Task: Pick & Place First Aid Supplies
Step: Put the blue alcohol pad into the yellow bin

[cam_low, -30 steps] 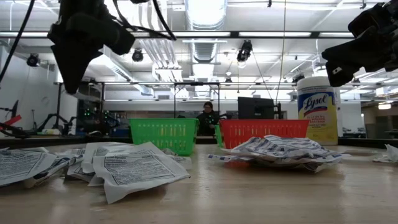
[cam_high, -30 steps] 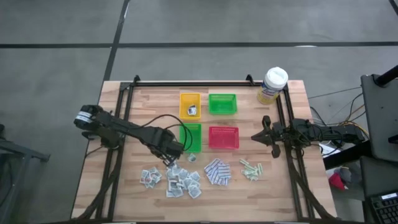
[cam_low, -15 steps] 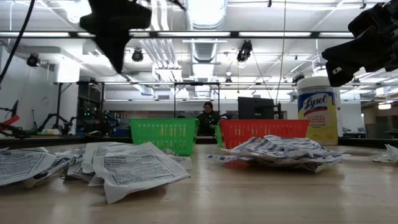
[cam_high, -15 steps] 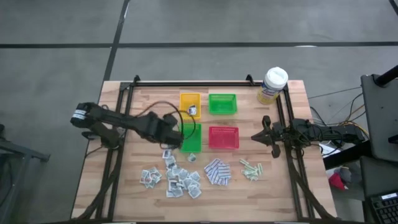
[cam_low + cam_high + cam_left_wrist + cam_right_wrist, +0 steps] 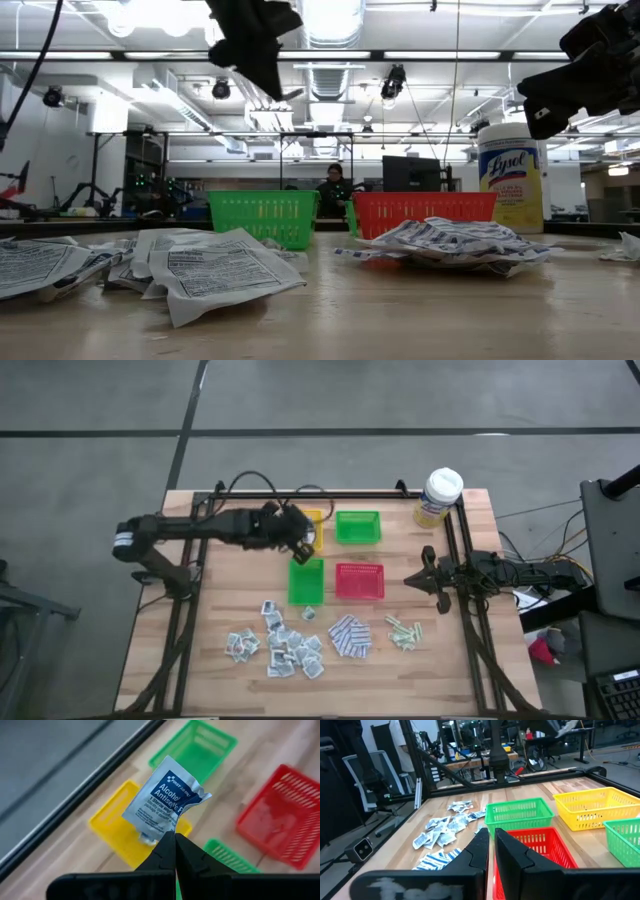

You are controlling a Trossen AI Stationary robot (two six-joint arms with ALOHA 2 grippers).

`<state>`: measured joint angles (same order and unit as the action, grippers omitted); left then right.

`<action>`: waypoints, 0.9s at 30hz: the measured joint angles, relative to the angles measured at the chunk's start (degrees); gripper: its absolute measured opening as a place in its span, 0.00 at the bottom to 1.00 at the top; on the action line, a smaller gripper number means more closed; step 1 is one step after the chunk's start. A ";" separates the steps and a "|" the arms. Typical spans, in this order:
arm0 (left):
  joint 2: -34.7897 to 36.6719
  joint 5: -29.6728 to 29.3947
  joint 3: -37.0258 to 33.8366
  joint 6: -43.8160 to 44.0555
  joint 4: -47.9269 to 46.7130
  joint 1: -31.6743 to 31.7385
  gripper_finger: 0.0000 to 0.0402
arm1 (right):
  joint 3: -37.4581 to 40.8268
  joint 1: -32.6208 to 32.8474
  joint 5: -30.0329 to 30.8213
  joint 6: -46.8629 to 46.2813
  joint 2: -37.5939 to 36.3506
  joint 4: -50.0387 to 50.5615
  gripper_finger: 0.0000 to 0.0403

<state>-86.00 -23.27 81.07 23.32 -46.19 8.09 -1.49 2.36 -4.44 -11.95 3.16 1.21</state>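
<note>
Left hand (image 5: 175, 836) carried one sachet (image 5: 165, 800) over trays.

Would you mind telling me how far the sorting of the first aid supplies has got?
Early. Done: one sachet seems to lie in the yellow tray. In hand: the left gripper is shut on an alcohol sachet above that tray. Left: the white sachets, blue-and-white pads and green strips on the table. The right gripper waits beside the red tray.

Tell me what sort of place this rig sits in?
Most likely a robotics lab or workshop: an open industrial ceiling with strip lights, a person seated at monitors behind the table, and an office chair beside it.
</note>
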 joint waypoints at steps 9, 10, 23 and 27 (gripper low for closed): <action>-0.13 19.69 -2.31 -4.60 2.72 11.05 0.00 | -0.01 -0.01 0.01 0.00 0.00 0.00 0.07; -0.13 21.28 -2.57 -4.45 2.64 11.96 0.00 | -0.01 -0.01 0.01 0.01 0.00 0.00 0.07; -5.52 35.61 -6.57 1.63 11.16 20.62 0.00 | -0.01 0.01 -0.01 -0.01 0.00 0.00 0.07; -9.35 36.92 -6.29 4.95 11.69 22.00 0.00 | 0.00 0.00 0.00 -0.01 0.00 0.00 0.07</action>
<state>-95.34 13.65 74.78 28.26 -34.50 30.08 -1.49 2.36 -4.44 -11.97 3.16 1.21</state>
